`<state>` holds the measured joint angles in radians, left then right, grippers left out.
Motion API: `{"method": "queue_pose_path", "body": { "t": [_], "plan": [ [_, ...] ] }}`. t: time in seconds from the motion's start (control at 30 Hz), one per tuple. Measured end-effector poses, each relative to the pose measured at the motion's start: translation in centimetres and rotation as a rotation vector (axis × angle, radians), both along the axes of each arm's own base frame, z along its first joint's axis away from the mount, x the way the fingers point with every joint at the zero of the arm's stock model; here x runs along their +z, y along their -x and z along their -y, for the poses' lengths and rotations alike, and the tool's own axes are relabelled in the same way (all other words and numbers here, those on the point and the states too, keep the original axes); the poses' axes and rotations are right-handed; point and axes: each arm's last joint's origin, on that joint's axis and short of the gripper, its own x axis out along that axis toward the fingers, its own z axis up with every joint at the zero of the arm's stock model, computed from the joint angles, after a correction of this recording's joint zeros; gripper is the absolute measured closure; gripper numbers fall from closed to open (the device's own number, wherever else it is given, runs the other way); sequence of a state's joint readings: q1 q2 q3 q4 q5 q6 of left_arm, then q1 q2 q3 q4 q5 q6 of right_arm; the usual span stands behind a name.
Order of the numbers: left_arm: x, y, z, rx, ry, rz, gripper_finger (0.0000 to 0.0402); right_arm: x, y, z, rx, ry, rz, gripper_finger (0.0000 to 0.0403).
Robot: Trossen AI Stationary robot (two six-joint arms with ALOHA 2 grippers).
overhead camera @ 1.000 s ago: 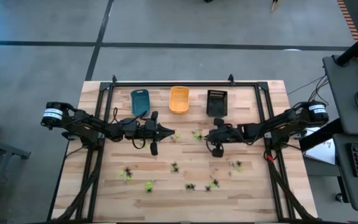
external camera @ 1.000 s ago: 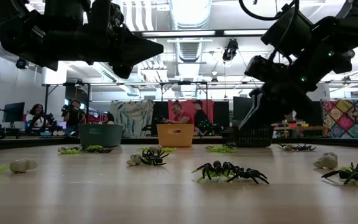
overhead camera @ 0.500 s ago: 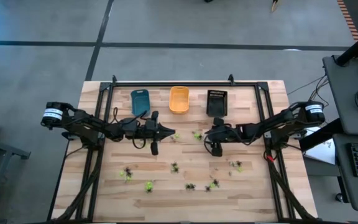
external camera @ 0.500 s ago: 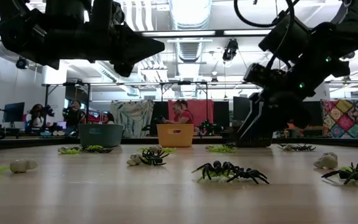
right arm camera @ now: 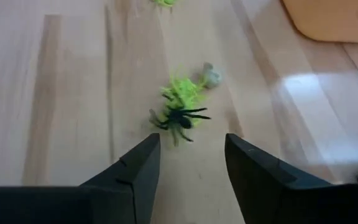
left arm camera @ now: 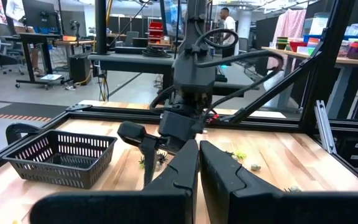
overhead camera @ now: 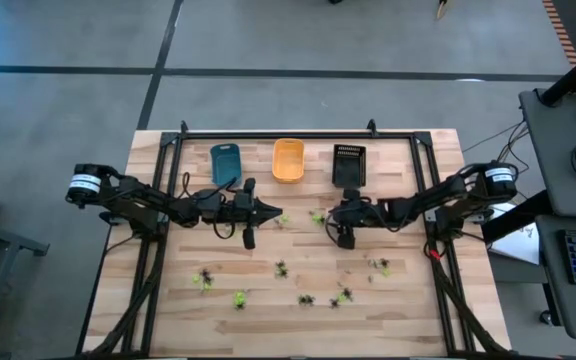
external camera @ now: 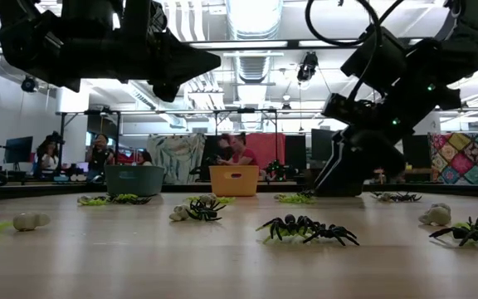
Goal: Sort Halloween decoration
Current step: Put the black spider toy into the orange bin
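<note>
Right tool (right arm camera: 188, 158) open above one black spider (right arm camera: 180, 117), one yellow-green tuft (right arm camera: 180, 93), one pale piece (right arm camera: 211, 76).

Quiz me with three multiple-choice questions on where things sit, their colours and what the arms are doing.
1. Where are the three trays?
A. along the table's far edge
B. on the floor
C. stacked mid-table

2. What colour is the middle tray?
A. red
B. orange
C. white

3. How does the right end effector stand?
A. shut on a tray
B. lying on the floor
C. open, over a small pile of spiders

Answers: 1 A, the blue tray, orange tray and black tray line that edge. 2 B. 3 C, the right end effector gapes above the spiders.
</note>
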<state>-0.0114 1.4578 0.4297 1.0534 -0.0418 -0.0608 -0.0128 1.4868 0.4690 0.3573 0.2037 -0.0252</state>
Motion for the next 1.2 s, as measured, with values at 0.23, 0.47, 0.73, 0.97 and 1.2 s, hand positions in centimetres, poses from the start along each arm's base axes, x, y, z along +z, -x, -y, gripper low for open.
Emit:
{"method": "queue_pose_path", "body": {
  "t": [0.23,0.47,0.73,0.97,1.2],
  "plan": [
    [0.0,0.0,0.0,0.0,0.0,0.0,0.0402,0.0,0.0,0.1,0.01,-0.025,0.001,0.0258],
    [0.0,0.0,0.0,-0.001,0.0,0.0,0.0402,0.1,-0.2,0.1,0.008,-0.029,0.027,0.0266],
    [0.0,0.0,0.0,0.0,0.0,0.0,0.0402,0.3,-0.3,0.1,0.004,-0.029,0.046,0.0265],
    [0.0,0.0,0.0,0.0,0.0,-0.001,0.0402,-0.6,-0.5,0.1,-0.004,-0.027,0.028,0.0274],
    [0.0,0.0,0.0,-0.001,0.0,-0.001,0.0402,-1.5,-0.8,0.2,-0.003,-0.027,0.033,0.0286]
  ]
}}
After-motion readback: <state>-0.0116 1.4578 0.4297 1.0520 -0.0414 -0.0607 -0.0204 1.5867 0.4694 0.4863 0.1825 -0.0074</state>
